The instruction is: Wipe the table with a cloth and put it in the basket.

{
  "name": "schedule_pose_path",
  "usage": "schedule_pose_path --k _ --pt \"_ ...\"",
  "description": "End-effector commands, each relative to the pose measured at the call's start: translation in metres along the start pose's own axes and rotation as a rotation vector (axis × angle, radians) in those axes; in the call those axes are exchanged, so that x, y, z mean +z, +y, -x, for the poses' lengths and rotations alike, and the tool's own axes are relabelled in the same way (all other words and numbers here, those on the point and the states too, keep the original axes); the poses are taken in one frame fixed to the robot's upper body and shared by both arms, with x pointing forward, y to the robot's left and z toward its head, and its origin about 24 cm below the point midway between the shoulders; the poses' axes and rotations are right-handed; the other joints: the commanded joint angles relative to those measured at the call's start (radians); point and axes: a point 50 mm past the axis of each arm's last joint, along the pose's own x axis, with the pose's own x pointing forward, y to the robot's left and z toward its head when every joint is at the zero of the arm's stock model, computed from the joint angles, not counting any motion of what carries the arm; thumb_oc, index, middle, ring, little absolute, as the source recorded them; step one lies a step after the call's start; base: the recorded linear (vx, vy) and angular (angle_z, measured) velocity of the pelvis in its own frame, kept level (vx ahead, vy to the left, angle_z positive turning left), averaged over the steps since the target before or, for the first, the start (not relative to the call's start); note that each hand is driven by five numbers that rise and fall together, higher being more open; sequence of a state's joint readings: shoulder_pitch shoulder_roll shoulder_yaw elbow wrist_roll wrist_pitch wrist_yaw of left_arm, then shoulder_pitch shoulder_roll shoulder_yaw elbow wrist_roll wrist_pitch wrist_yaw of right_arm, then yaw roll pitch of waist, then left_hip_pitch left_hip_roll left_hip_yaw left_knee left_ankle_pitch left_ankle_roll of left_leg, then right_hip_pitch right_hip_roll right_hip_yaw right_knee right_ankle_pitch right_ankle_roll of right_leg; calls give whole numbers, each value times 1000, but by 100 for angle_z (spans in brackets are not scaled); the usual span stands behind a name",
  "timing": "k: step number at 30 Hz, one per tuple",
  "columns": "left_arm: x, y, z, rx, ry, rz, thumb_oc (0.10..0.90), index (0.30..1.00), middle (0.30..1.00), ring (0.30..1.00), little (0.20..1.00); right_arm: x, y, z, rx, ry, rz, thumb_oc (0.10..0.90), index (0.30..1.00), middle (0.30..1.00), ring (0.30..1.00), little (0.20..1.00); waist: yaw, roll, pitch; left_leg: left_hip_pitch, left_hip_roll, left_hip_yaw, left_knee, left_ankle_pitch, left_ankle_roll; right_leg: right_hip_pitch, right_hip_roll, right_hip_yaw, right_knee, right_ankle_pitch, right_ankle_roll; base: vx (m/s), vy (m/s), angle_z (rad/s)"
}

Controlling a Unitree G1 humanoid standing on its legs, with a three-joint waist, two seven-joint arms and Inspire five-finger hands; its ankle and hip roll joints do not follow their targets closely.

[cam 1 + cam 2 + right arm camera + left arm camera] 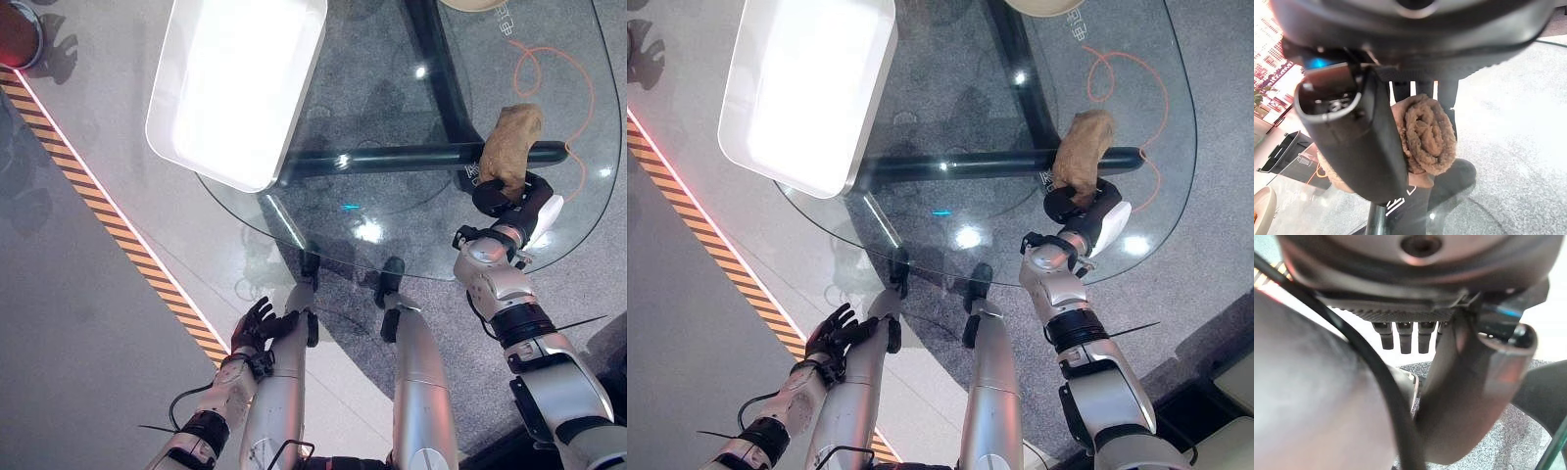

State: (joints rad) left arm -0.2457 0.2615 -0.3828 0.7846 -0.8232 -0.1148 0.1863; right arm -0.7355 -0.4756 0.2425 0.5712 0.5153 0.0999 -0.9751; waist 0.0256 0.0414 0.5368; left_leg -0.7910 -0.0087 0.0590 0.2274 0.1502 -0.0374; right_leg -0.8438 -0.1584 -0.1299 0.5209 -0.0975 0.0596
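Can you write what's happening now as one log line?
right hand: shut on cloth, on glass table | left hand: open, low by table edge | basket: far left

it looks like a robot test hall or showroom rather than a home: a round glass table on a dark metal frame stands on speckled grey flooring, with a striped hazard line across the floor and black bins nearby.
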Motion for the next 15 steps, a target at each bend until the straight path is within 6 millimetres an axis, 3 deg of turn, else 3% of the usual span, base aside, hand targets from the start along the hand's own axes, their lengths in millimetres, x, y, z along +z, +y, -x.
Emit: schedule_pose_path --k 1,9,15 --pt "-17 -2 7 -1 37 21 800 900 900 900 900 37 -16 -10 -27 -186 -59 100 300 300 300 200 2 20 -17 -45 -61 35 198 -205 19 -5 53 -41 -177 149 20 0 0 0" --pt "-17 -1 8 4 36 29 800 900 900 900 900 60 -9 0 67 -317 -16 100 300 300 300 200 0 18 -17 -49 -64 34 198 -207 19 -12 53 -40 -177 148 23 0 0 0" --pt "-16 -5 7 -7 25 31 800 900 900 900 900 68 18 26 339 -427 51 100 300 300 300 200 1 17 -17 -49 -64 36 193 -201 19 -14 51 -44 -176 145 23 0 0 0"
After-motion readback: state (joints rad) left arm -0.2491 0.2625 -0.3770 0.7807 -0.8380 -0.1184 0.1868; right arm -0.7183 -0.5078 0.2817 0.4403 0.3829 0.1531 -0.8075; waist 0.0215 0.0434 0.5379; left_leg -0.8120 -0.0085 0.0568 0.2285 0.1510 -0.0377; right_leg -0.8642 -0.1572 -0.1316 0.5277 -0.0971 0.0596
